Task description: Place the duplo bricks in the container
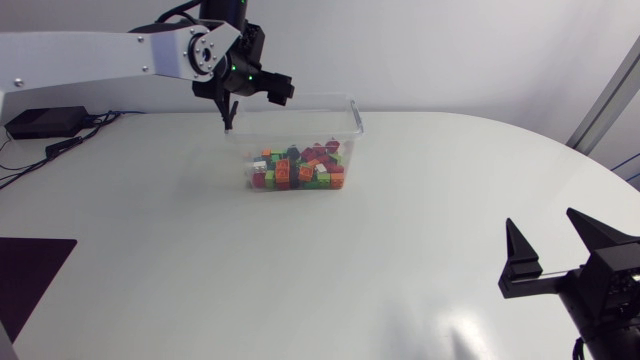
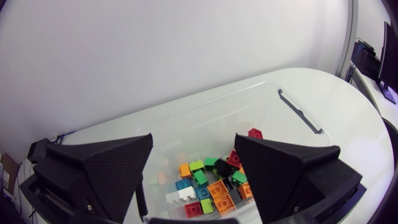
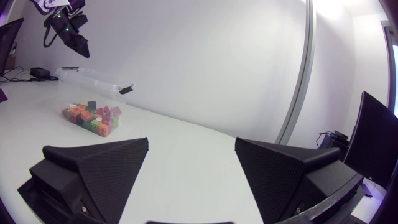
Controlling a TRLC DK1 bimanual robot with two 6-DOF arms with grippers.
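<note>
A clear plastic container [image 1: 354, 112] stands at the back middle of the table, with a heap of several duplo bricks [image 1: 298, 168] in red, orange, green, blue and white at its near end. My left gripper [image 1: 253, 100] hangs over the container's far left corner, open and with nothing between its fingers. In the left wrist view the bricks [image 2: 208, 183] lie below the open gripper [image 2: 193, 171], and one red brick [image 2: 255, 132] shows apart from the heap; I cannot tell whether it rests or is in the air. My right gripper [image 1: 556, 245] is open and empty at the near right.
A black box [image 1: 45, 121] with cables lies at the far left edge of the table. A dark mat [image 1: 25, 275] lies at the near left. The right wrist view shows the container [image 3: 93, 78] and my left gripper [image 3: 68, 31] far ahead across bare table.
</note>
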